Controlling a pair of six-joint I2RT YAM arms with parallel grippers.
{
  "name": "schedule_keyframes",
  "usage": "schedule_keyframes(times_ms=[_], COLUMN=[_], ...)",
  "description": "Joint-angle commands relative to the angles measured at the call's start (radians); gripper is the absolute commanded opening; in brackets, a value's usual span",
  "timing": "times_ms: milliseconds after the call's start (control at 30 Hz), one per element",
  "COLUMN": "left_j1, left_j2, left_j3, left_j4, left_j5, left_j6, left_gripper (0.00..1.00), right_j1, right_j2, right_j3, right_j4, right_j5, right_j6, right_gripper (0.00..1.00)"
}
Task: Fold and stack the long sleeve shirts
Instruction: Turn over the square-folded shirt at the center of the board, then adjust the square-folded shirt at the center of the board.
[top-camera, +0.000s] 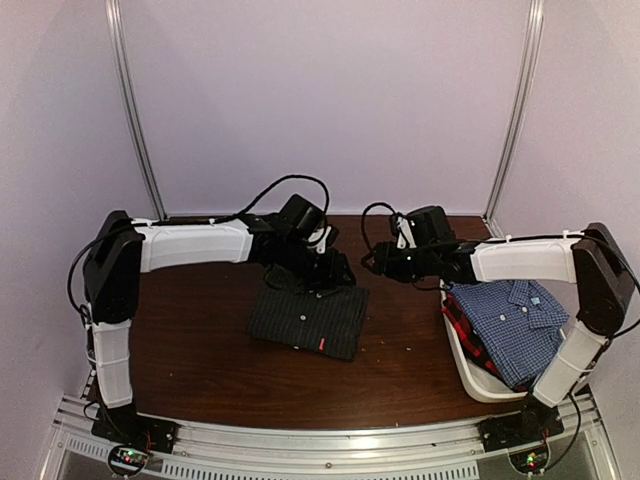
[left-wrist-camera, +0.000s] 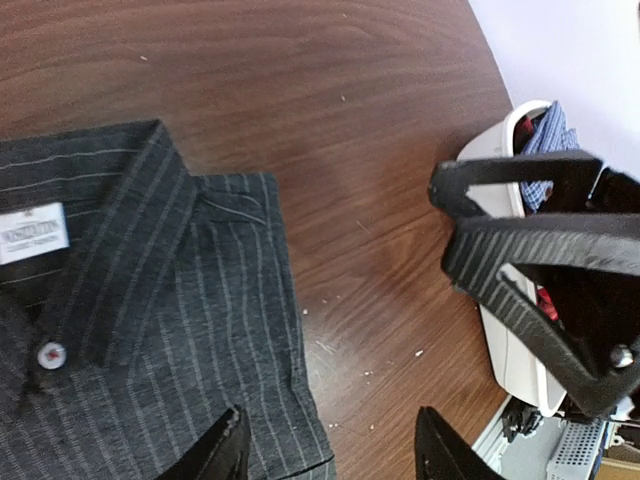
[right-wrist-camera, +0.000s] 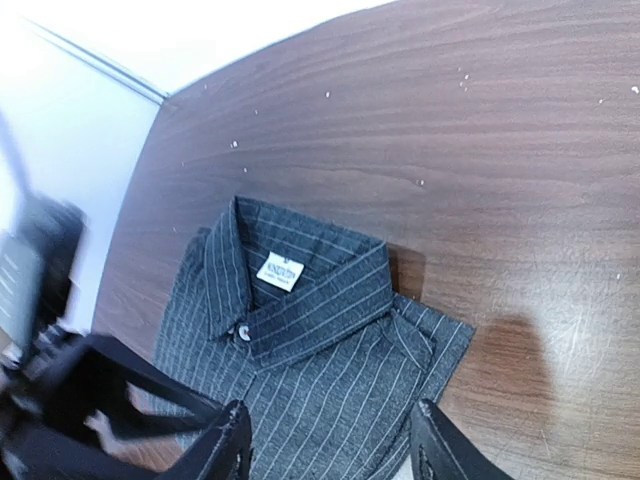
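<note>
- So, the left gripper hangs just over the collar end of the black shirt. Its jaws are spread wide with nothing between them.
- The right gripper hovers beside that shirt's far right corner, over bare wood, equally wide and empty. The two sets of fingers are near each other.
- The black shirt itself lies flat on the table as a compact rectangle. Its collar, white label and top button face up, and no sleeve shows. The corner by the collar looks slightly untidy, but the fold reads as finished.
- Well to the right of the black shirt, the white tub sits at the table's edge. In it, the blue-check shirt rests on top of the red-and-dark shirt. Only a strip of the red one shows, on the side facing the black shirt.
- As a judgement, all three shirts look folded and two are already stacked in the tub.
- The pair in the tub look squared rather than bundled, though I cannot tell how well they are folded. The black shirt likely remains to be piled on top of them, so the task seems well past halfway.
</note>
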Motion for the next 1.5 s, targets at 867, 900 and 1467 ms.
schedule_keyframes(times_ms=[867, 900, 1467], left_j1=[0.359, 0.359, 0.300], left_j2=[-0.189, -0.179, -0.349], left_j3=[-0.453, -0.451, -0.436], left_j4=[0.113, 0.118, 0.036], left_j5=[0.078, 0.085, 0.041], left_j6=[0.299, 0.299, 0.248], left_gripper=[0.65, 0.64, 0.00], right_j1=[0.125, 0.125, 0.166], right_j2=[0.241, 0.247, 0.275], right_j3=[-0.003, 0.005, 0.239], right_j4=[-0.055, -0.054, -0.170], right_j5=[0.101, 0.097, 0.056], right_j6=[-0.025, -0.025, -0.088], right_gripper=[0.62, 0.61, 0.03])
